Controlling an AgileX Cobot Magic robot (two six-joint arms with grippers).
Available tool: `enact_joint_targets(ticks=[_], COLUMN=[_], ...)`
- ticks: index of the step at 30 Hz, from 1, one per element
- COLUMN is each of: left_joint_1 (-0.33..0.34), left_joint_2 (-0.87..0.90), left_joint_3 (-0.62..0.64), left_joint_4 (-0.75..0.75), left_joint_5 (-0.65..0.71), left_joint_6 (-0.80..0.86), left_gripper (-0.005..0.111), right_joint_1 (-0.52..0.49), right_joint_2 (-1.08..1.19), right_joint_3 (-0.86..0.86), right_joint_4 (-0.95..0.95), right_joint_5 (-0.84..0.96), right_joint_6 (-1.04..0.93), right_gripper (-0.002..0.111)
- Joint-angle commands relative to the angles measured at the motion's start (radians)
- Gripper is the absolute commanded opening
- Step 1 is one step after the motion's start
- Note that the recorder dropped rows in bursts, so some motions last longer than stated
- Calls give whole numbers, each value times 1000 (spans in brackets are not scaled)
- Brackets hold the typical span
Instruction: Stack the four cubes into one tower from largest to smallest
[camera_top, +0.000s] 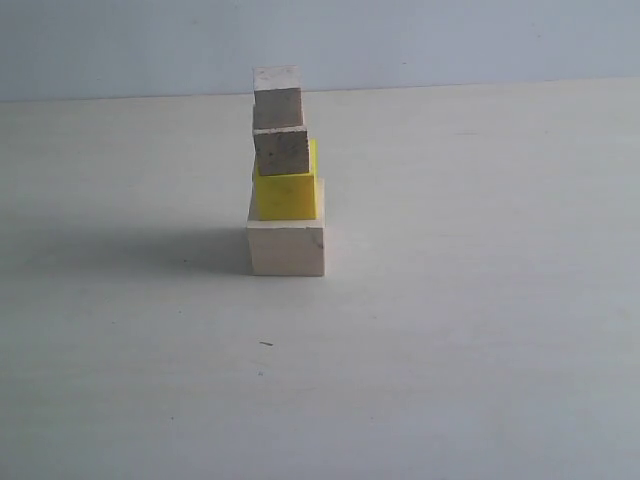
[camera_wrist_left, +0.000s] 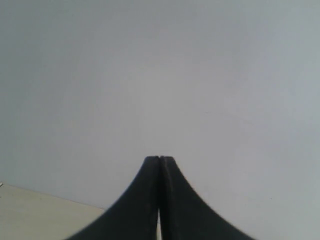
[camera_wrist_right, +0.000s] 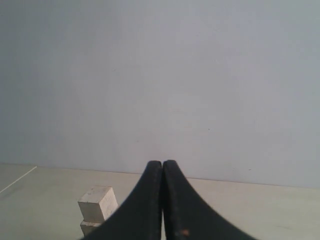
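Looking across the tabletop (camera_top: 480, 330), we find the tower (camera_top: 285, 175) standing a little left of the middle. The large pale cube (camera_top: 287, 248) is the base, the yellow cube (camera_top: 287, 194) sits on it, and above come the lower small cube (camera_top: 281, 152) and the top small cube (camera_top: 278, 97). The layers are not flush: the two small cubes sit toward the yellow cube's left edge.

We judge these blocks light and rigid. The bare wood looks fairly grippy and the yellow face perhaps smoother. Only weight holds the column together, so a sideways nudge could topple it. Any correction should take one cube by two opposite flat sides, level, near mid-height.

The left pincer (camera_wrist_left: 159, 159) is closed tip to tip on nothing, and so is the right pincer (camera_wrist_right: 162, 162). Neither shows in the exterior view. The right wrist view catches only the top cube and a sliver beneath it, so we cannot judge alignment from there.
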Motion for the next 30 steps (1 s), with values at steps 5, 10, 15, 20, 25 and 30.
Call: enact_joint_targets(ticks=[5,10,15,20,25,30], left_joint_1=[39,88,113,113,113,113], left_joint_2=[-83,-179,-240,-246,-246,-246], left_joint_3=[3,3,3,3,3,6], left_joint_4=[3,3,5,26,-51,-183], left_joint_5=[1,1,1,1,3,106], left_joint_6=[4,4,10,10,-23,-3], left_gripper=[0,0,0,0,0,0], right_joint_1=[-3,-3,-3,-3,-3,-3], right_joint_2=[-4,-4,-4,-4,-4,-4], right_joint_3=[4,4,4,4,4,4], right_joint_4=[-4,-4,-6,-6,-6,-4], right_joint_5=[0,0,0,0,0,0], right_joint_6=[-2,-2,-2,-2,-2,-2], right_gripper=[0,0,0,0,0,0])
